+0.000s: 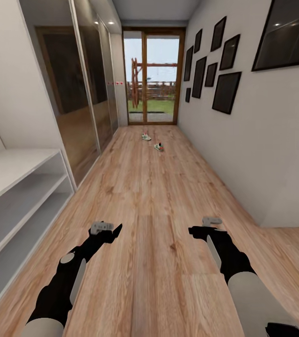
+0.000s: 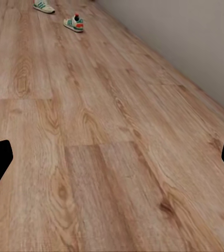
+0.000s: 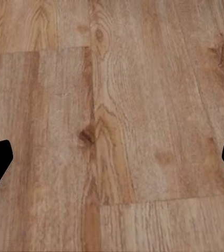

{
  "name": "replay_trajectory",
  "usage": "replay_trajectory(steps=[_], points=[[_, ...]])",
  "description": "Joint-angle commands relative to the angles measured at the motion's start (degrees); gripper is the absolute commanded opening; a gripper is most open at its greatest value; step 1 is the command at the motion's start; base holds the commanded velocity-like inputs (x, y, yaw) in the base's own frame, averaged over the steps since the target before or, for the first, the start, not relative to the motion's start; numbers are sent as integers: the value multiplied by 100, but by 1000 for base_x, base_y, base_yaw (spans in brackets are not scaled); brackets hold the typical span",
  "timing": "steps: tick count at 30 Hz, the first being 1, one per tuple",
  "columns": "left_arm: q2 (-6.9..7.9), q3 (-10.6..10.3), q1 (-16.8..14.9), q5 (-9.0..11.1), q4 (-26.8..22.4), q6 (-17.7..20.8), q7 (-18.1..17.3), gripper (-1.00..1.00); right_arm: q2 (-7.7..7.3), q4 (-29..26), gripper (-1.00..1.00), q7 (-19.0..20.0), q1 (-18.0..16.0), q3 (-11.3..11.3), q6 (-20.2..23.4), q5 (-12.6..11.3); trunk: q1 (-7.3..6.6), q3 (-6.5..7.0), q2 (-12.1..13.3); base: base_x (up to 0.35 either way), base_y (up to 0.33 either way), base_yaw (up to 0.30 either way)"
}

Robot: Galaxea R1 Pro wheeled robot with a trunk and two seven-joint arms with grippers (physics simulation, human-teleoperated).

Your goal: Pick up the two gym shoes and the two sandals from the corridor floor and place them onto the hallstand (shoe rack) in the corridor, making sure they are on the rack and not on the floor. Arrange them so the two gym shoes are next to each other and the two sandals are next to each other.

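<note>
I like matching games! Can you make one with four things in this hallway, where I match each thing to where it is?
Things:
1. gym shoes
2. hallstand
3. picture frames
4. glass door

Places:
A. hanging on the wall to the robot's right
B. at the far end of the corridor
C. on the corridor floor, far ahead near the door
D. close by, against the wall on the robot's left

Pairs: 1-C, 2-D, 3-A, 4-B
</note>
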Motion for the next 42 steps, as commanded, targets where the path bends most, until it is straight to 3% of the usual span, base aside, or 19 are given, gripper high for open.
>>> replay_trajectory(steps=[1, 42], points=[[-9, 27, -2, -38, -10, 32, -50, 100, 5, -8, 100, 9, -2, -19, 31, 40, 3, -6, -2, 350, 0, 0], [-9, 27, -3, -38, -3, 32, -50, 100, 10, -3, 100, 9, -3, -19, 31, 40, 3, -6, -2, 350, 0, 0]])
